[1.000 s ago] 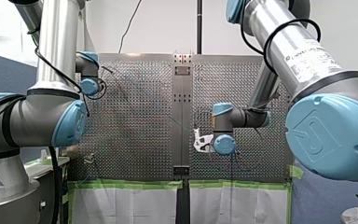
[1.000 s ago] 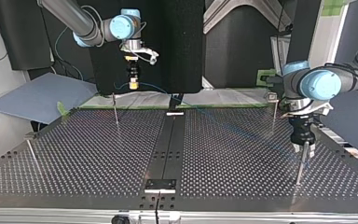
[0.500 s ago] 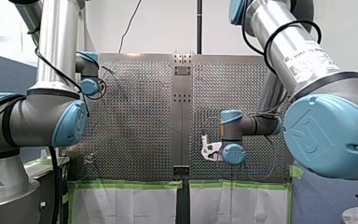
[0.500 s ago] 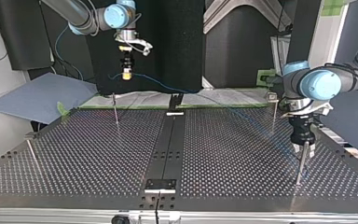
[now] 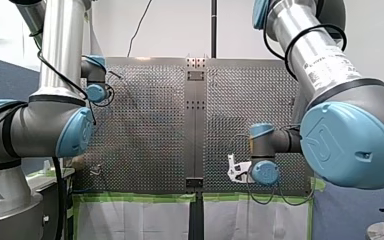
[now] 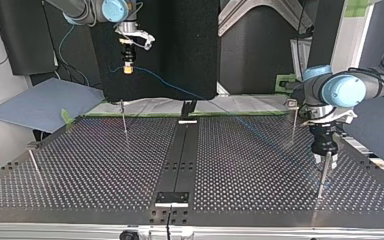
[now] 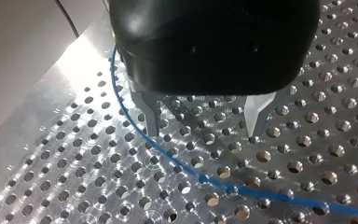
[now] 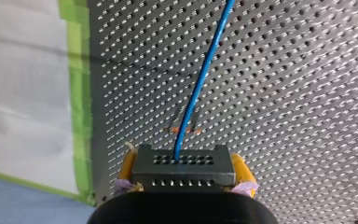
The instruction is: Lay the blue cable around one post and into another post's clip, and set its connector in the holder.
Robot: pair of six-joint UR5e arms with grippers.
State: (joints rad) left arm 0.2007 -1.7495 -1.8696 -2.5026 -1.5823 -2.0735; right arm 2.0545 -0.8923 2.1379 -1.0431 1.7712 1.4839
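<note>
Gripping connector [image 8: 184, 165] in right jaws, yellow pads [image 8: 129, 167] clamped either side; held high over bench [image 6: 105, 165] far edge, top view's left. Trailing blue cable [image 8: 200, 79] from connector face, ahead over small fixture [image 8: 184, 125] w/ orange bits, can't tell if clip or holder. Left jaws open, nothing between metal fingers [image 7: 152, 116]; hovering low by near post [image 6: 322, 175] at top view's right, w/ cable curving on bench just beside one finger. Can't tell if cable already round that post. Connector not yet in holder.

Risks: no pin on cable w/ left jaws open, so prob. dragged off line by any tension from right side. Possible snag on far post [image 6: 123, 117] if slack sags. Possible twist of connector in pads under sideways pull → bad seat in holder.
</note>
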